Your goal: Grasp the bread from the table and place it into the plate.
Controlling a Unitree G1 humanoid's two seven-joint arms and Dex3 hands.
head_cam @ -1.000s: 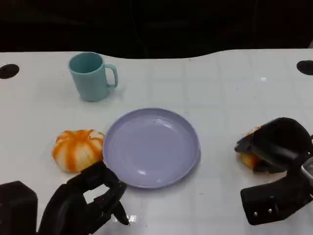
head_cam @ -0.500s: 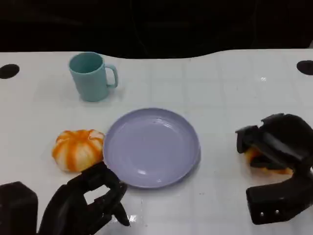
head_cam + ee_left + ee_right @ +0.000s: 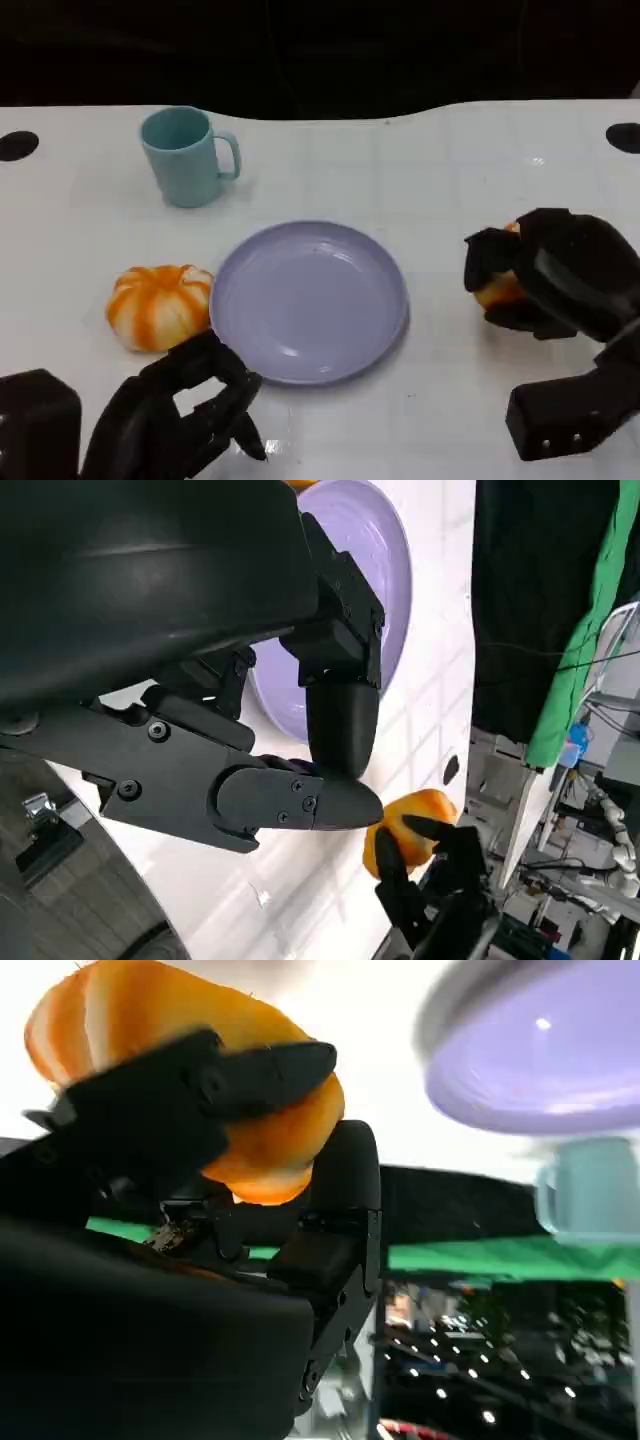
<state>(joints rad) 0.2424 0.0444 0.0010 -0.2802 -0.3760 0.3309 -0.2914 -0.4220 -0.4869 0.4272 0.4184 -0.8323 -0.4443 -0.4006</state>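
The right hand (image 3: pixel 560 275) has lifted the glossy rounded bread (image 3: pixel 497 285) plateward.

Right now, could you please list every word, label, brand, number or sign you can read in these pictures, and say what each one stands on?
None: no readable text in any view.
The teal mug, the lavender plate, the bread held by the right hand and the orange-and-white bread on the white table are unmarked.
The lit clutter behind the table is too blurred to read.

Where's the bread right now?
In the head view the bread is at the right side of the table, held in the right hand, just right of the purple plate and not yet over it.
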